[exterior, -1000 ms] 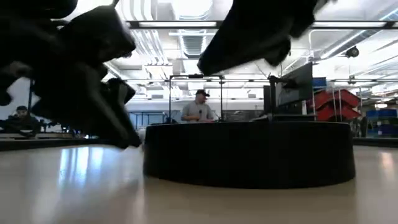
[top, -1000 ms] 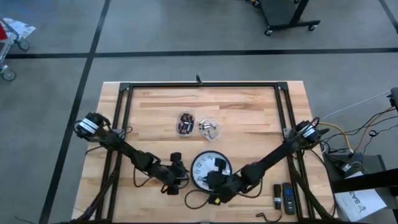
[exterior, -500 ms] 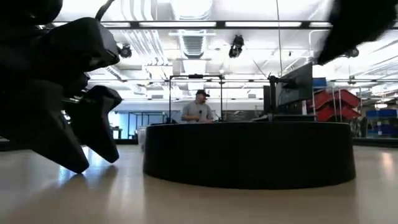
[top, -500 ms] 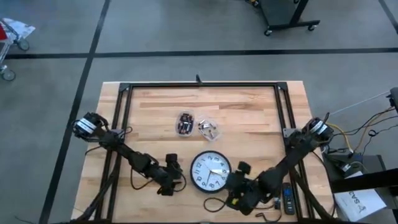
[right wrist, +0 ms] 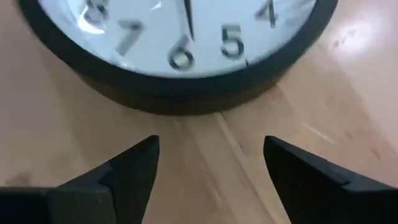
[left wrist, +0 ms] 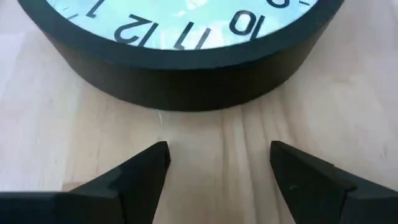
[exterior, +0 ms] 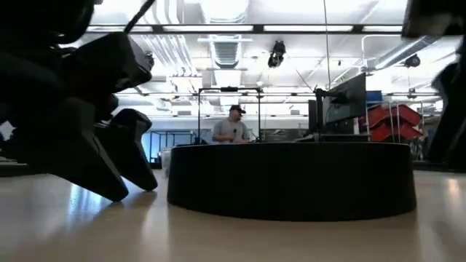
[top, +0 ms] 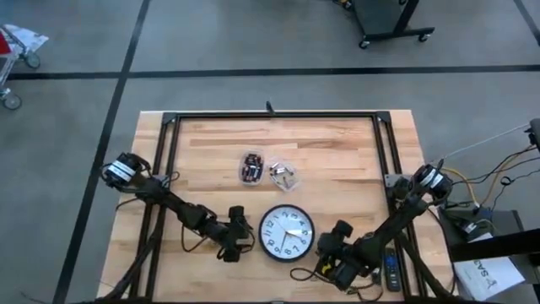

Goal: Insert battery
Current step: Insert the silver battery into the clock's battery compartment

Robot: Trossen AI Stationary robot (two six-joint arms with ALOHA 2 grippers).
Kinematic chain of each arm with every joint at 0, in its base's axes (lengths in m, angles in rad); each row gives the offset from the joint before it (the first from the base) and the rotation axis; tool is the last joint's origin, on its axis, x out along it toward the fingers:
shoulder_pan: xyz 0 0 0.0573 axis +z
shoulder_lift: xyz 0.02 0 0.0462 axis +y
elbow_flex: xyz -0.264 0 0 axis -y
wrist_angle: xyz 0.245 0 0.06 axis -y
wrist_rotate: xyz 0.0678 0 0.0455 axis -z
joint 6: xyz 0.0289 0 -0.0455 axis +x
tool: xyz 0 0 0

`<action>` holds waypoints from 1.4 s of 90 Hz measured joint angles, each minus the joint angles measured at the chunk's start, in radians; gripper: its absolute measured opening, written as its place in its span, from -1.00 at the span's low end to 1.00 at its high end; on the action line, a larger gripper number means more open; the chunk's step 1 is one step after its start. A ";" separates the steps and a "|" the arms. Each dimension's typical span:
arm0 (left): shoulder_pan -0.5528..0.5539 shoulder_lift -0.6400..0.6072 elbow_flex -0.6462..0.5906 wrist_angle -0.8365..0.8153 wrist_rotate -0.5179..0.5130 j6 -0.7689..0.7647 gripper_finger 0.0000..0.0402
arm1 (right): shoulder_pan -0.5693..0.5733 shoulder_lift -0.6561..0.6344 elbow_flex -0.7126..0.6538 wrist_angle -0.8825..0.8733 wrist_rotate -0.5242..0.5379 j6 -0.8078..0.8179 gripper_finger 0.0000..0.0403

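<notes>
Judging by the layout, barely begun: left claw (top: pixel 243 236) spread and empty lower left of centre, round black-rimmed white-faced wall clock (top: pixel 286 231) face-up at lower centre of light wooden table (top: pixel 337 160), batteries in clear trays (top: pixel 251 167) above, untouched; right claw (top: pixel 335 239) spread, empty, lower right.

Right end effector (top: pixel 336 239) off clock (top: pixel 286 233).

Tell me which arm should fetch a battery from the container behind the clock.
Probably left. Left gripper, open and empty, sits nearer the battery container; right gripper, also open, lies farther off, right of the clock.
</notes>
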 joint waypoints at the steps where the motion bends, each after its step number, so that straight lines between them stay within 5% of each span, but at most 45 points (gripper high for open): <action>1: 0.002 0.000 0.000 0.000 0.003 0.003 0.32 | -0.003 0.000 -0.008 0.018 -0.005 -0.005 0.35; 15: 0.027 -0.005 0.005 -0.003 0.028 0.038 0.31 | -0.040 -0.002 -0.085 0.155 -0.018 -0.079 0.29; 40: 0.074 -0.007 0.010 -0.038 0.038 0.073 0.28 | -0.069 0.002 -0.054 0.156 -0.039 -0.237 0.16; 78: 0.095 0.039 0.005 0.018 0.032 0.121 0.24 | -0.079 0.007 -0.006 0.145 -0.011 -0.191 0.00; 126: 0.097 0.077 0.007 0.070 0.032 0.100 0.14 | -0.089 0.004 -0.057 0.142 0.005 -0.376 0.21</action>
